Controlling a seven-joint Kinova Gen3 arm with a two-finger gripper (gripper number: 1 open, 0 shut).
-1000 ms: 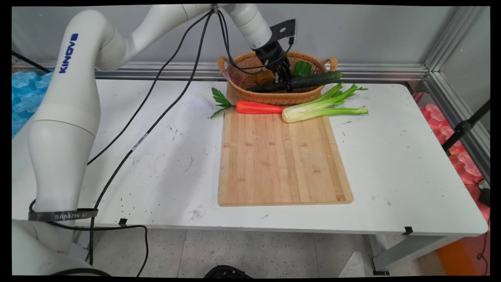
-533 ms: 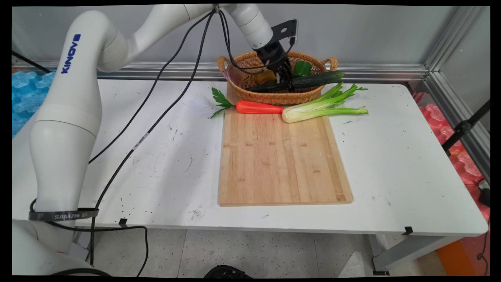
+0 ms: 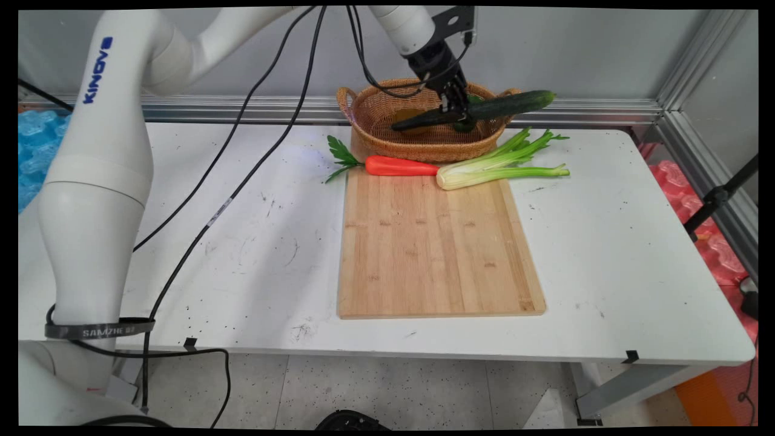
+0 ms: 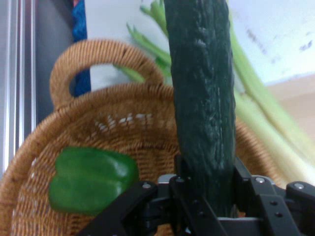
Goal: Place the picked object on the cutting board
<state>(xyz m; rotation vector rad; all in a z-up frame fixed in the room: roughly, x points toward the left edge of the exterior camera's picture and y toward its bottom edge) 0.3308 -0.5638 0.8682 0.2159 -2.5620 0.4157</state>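
The wicker basket [image 3: 387, 136] holds a green pepper [image 4: 91, 179] – mostly hidden in the main view. The gripper [image 3: 455, 110] squeezes a cucumber [image 3: 484, 109] above it.

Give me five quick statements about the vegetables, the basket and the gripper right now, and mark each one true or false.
1. The gripper holds the cucumber, lifted above the basket. True.
2. A green pepper lies in the basket. True.
3. The carrot lies inside the basket. False: it lies at the cutting board's far edge, in front of the basket.
4. The celery sits left of the carrot. False: it is to the carrot's right.
5. The cucumber hangs vertically. False: it is close to level.
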